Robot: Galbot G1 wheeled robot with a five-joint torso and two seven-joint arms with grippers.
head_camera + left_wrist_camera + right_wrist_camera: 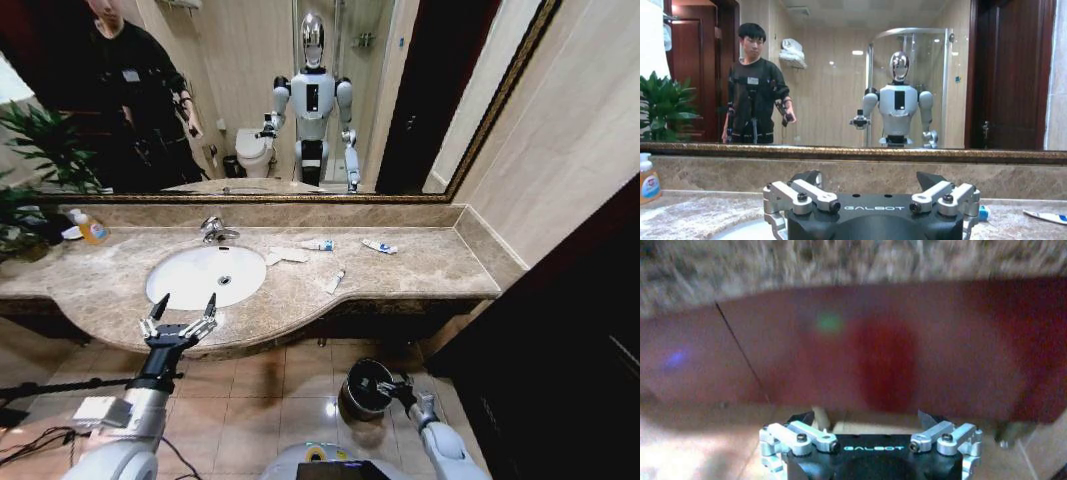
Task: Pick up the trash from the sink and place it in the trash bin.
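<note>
Tube pointing toward counter's front edge

At the far left of my head view, an orange soap bottle with a white pump stands on the brown marble counter. A green plant fills the left edge above it. Across the upper part of the frame runs a big mirror with a dark frame; in it I see a toilet. Tan floor tiles cover the bottom, with a black cable at lower left.
</note>
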